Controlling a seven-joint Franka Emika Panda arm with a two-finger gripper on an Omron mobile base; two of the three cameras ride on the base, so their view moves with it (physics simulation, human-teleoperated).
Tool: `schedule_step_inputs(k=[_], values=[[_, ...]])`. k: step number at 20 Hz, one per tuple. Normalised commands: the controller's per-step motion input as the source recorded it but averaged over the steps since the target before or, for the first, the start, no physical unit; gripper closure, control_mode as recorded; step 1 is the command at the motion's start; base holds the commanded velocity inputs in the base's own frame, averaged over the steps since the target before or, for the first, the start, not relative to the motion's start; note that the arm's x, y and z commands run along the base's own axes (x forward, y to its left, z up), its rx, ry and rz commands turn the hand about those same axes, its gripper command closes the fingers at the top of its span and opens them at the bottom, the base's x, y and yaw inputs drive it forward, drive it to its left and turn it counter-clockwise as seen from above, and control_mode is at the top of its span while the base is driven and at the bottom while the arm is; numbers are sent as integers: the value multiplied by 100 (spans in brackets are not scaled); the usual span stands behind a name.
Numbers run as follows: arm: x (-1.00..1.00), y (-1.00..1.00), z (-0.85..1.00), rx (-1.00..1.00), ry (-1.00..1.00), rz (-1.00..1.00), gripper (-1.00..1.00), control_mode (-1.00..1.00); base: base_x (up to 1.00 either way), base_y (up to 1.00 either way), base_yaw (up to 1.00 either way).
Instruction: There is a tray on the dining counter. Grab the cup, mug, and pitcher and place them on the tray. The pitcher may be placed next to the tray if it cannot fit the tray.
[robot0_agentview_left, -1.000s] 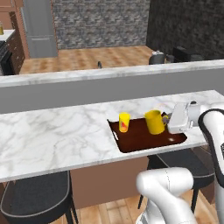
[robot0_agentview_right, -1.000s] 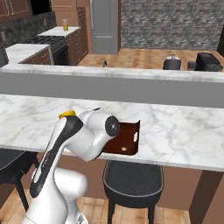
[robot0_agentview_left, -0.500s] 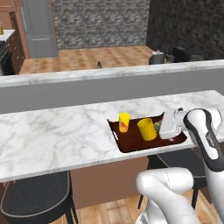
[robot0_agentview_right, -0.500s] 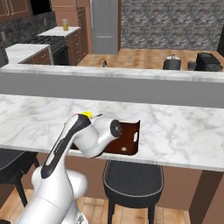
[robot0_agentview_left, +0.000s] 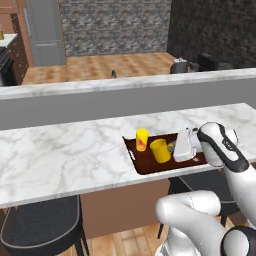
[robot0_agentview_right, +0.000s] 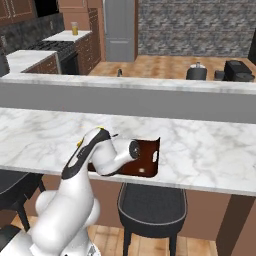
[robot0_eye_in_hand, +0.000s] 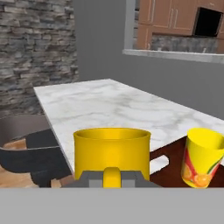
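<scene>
The dark brown tray (robot0_agentview_left: 148, 166) lies on the white marble dining counter (robot0_agentview_left: 65, 150). The yellow cup (robot0_agentview_left: 142, 139) with a red-orange mark stands upright in the tray's far left corner. My gripper (robot0_agentview_left: 171, 148) is shut on the handle of the plain yellow mug (robot0_agentview_left: 160, 150), which hangs slightly tilted, low over the tray's middle, just right of the cup. In the hand view the mug (robot0_eye_in_hand: 111, 151) sits straight ahead with its handle between my fingertips (robot0_eye_in_hand: 90, 180), and the cup (robot0_eye_in_hand: 203, 162) is to its right. A small clear vessel with orange liquid, probably the pitcher (robot0_agentview_right: 74, 28), stands on the far kitchen counter.
A raised grey ledge (robot0_agentview_left: 100, 97) runs along the counter's far side. Black stools (robot0_agentview_left: 40, 225) (robot0_agentview_right: 152, 200) stand under the near edge. In the right base view my arm covers the tray's (robot0_agentview_right: 149, 152) left part. Bare marble stretches left of the tray.
My gripper has carried the mug left and down, from over the tray's right end to low over its middle beside the cup. The cup and tray stayed put.
</scene>
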Motion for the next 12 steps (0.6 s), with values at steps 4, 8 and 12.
schedule_step_inputs(k=[4, 8, 12], values=[[36, 1, -5, 0, 7, 7, 100, -100, 0, 0, 0], [39, 7, -11, 0, 11, 6, 100, -100, 0, 0, 0], [34, 5, -34, 0, 10, 5, 100, -100, 0, 0, 0]])
